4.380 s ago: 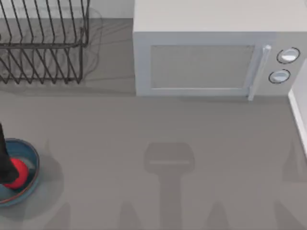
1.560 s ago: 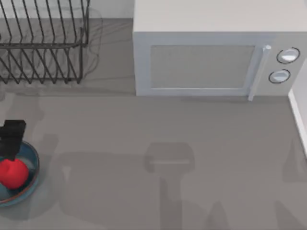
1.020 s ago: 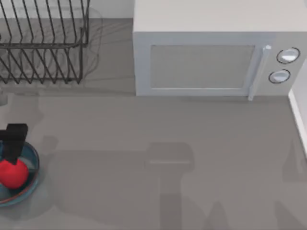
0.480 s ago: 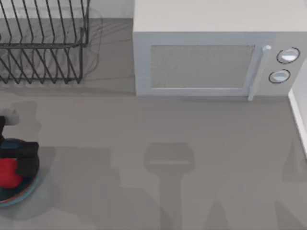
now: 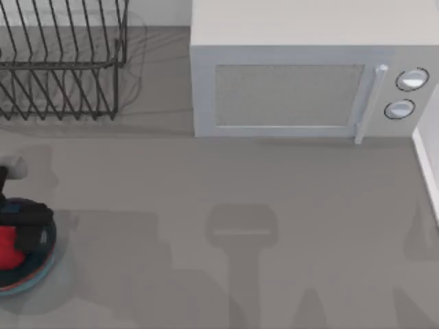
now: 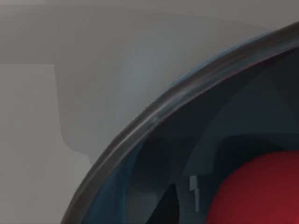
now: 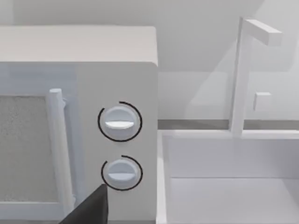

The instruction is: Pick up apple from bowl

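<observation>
Top view has the left gripper (image 5: 20,229) low over the shallow round blue bowl (image 5: 42,264) at the table's left edge, partly covering the smooth bright red apple (image 5: 7,243) inside. Whether its jaws are apart or clamped on the apple I cannot tell. Left wrist view, close in, looks at the bowl's dark rim (image 6: 154,116) and the apple within.

The tabletop (image 5: 274,205) is flat and gray, with soft dark shadows lying across it. A big white microwave (image 5: 309,75) stands along its back edge, toward the right. Its door has a long handle (image 5: 369,103), and two round knobs (image 5: 406,92) sit beside it, one above the other. A black wire dish rack (image 5: 62,62) stands at the back left corner. A white sink (image 7: 224,177) with a white tap (image 7: 243,74) sits right beside the microwave. The wall (image 7: 196,42) behind is pale.
</observation>
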Action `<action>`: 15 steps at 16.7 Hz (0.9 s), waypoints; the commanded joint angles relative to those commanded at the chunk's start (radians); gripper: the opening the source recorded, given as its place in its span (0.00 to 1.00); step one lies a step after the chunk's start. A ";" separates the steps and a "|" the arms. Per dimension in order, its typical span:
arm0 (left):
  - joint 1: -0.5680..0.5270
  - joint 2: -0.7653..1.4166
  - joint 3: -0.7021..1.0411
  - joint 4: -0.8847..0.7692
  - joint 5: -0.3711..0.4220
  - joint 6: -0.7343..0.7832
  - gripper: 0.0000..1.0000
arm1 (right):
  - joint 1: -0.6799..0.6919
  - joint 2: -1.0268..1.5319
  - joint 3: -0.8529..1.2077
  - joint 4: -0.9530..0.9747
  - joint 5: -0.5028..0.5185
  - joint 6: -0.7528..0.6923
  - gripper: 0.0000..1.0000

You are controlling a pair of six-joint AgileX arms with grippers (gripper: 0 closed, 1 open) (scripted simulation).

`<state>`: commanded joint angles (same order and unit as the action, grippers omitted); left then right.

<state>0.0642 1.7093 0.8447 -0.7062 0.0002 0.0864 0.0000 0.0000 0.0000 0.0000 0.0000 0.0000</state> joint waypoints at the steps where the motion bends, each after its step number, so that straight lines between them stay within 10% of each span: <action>1: 0.000 0.000 0.000 0.000 0.000 0.000 0.55 | 0.000 0.000 0.000 0.000 0.000 0.000 1.00; 8: 0.000 0.000 0.000 0.000 0.000 0.000 0.02 | 0.000 0.000 0.000 0.000 0.000 0.000 1.00; 15: 0.000 0.000 0.000 0.000 0.000 0.000 0.00 | 0.000 0.000 0.000 0.000 0.000 0.000 1.00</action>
<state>0.0642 1.7093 0.8447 -0.7062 0.0002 0.0864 0.0000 0.0000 0.0000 0.0000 0.0000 0.0000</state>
